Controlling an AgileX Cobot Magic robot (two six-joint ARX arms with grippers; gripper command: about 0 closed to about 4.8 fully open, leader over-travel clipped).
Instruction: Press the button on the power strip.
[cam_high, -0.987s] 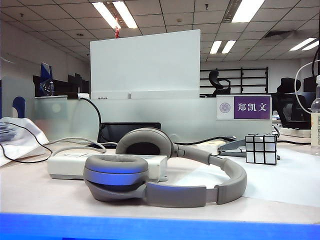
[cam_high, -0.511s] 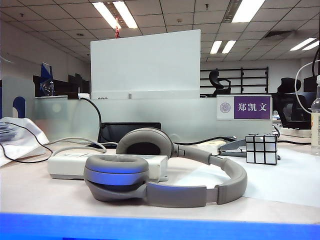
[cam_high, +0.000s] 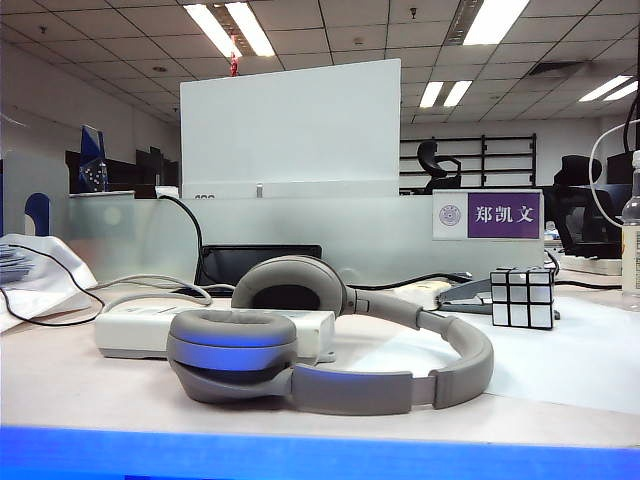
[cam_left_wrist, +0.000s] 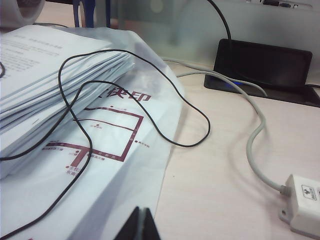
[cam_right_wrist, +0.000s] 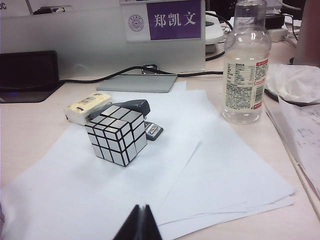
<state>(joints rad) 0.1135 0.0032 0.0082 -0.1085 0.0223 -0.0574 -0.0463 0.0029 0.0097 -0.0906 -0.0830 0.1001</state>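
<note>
No change is seen vs. the exterior frames of the last second: neither arm shows in that view, so the press is judged not yet begun. The power strip (cam_high: 150, 328) lies on the desk (cam_high: 90, 385) just behind the headphones (cam_high: 330, 345), its cable end caught in the left wrist view. Left gripper (cam_left_wrist: 140, 223) and right gripper (cam_right_wrist: 139, 221) appear pinched together, empty, though only the tips show; right hangs well back from the mirror cube (cam_right_wrist: 116, 134).
</note>
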